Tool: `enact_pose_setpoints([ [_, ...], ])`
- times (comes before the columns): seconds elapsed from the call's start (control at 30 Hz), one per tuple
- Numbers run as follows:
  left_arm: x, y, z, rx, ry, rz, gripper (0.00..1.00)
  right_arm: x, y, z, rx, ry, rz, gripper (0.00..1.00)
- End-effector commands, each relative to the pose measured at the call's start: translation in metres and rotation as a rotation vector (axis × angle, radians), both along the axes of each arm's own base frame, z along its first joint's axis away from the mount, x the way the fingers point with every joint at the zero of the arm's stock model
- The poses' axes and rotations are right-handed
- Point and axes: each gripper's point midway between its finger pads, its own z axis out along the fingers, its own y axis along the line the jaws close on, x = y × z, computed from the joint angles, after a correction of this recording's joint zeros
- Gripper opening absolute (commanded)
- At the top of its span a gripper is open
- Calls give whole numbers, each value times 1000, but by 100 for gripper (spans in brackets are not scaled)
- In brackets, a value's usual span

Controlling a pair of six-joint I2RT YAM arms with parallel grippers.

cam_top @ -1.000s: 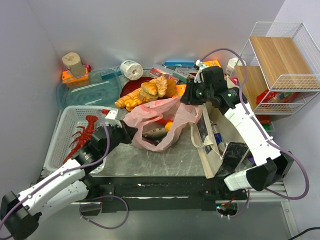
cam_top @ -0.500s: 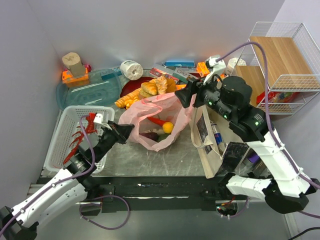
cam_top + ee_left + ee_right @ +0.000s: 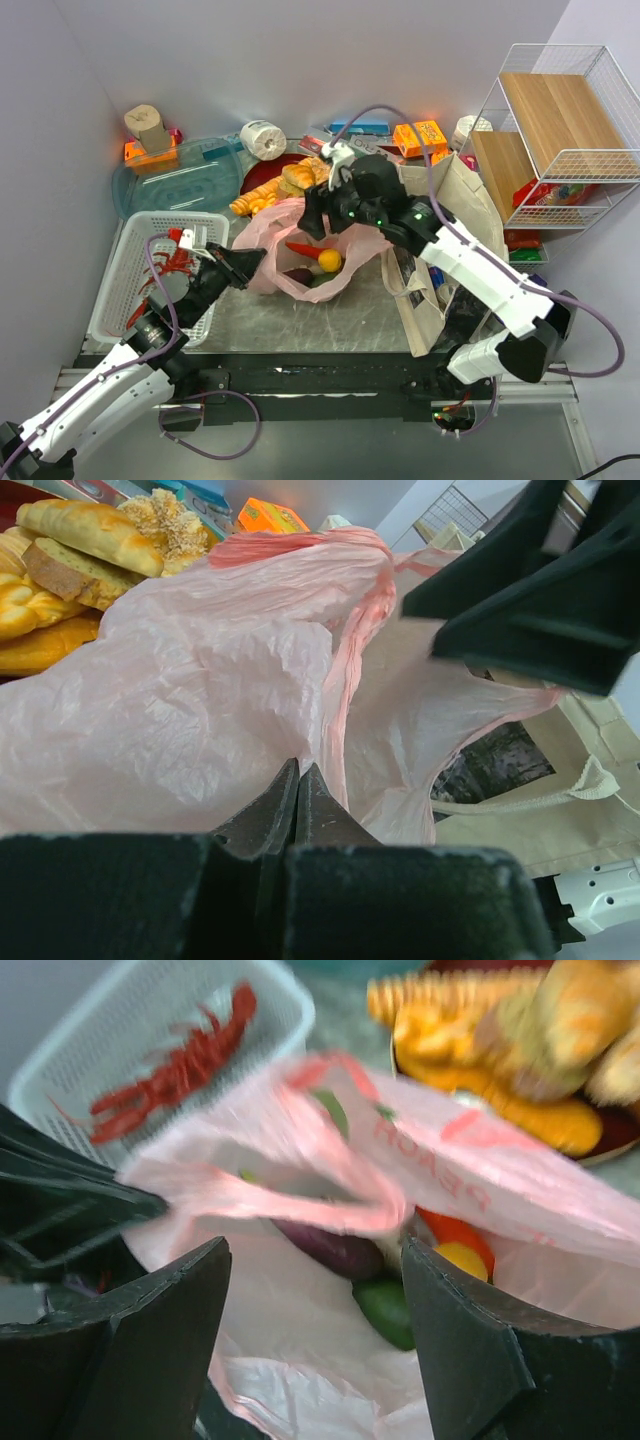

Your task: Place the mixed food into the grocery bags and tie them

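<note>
Left gripper [image 3: 246, 264]: fingers pressed together, pinching the bag [image 3: 268, 238] at its left rim. The bag lies mid-table with its mouth open; lemon [image 3: 329, 260], pepper [image 3: 302, 248] and eggplant [image 3: 335, 1245] are inside. Right gripper [image 3: 312, 214]: spread, empty, over the mouth. Judgement: loading of this bag looks done and tying is in hand. The next move calls for a grasp on the loose handle [image 3: 300, 1200].

Pale lilac-grey walls close the scene in: a far wall [image 3: 300, 50] with a soft bright patch of light low at its middle, and a left wall [image 3: 40, 150] running toward the near side. The table [image 3: 300, 325] has a grey mottled top and a black rail [image 3: 320, 385] along its near edge. At the far right stands a white wire rack [image 3: 600, 195] with wooden shelves [image 3: 560, 110]. Grey floor [image 3: 350, 450] shows nearest
</note>
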Motion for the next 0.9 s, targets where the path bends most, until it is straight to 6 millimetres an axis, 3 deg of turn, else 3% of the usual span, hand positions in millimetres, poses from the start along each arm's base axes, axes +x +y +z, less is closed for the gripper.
enact_pose_setpoints([
  [0.0, -1, 0, 10, -46, -11, -4, 1, -11, 8, 5, 66, 7, 66, 78],
  [0.2, -3, 1, 10, -47, -12, -6, 1, 6, 4, -5, 116, 55, 53, 79],
  [0.63, -4, -1, 8, -53, -4, -17, 1, 16, 16, -4, 262, 99, 152, 79],
  [0.87, -6, -1, 9, -61, -9, -26, 1, 25, 22, -15, 262, 143, 164, 75],
])
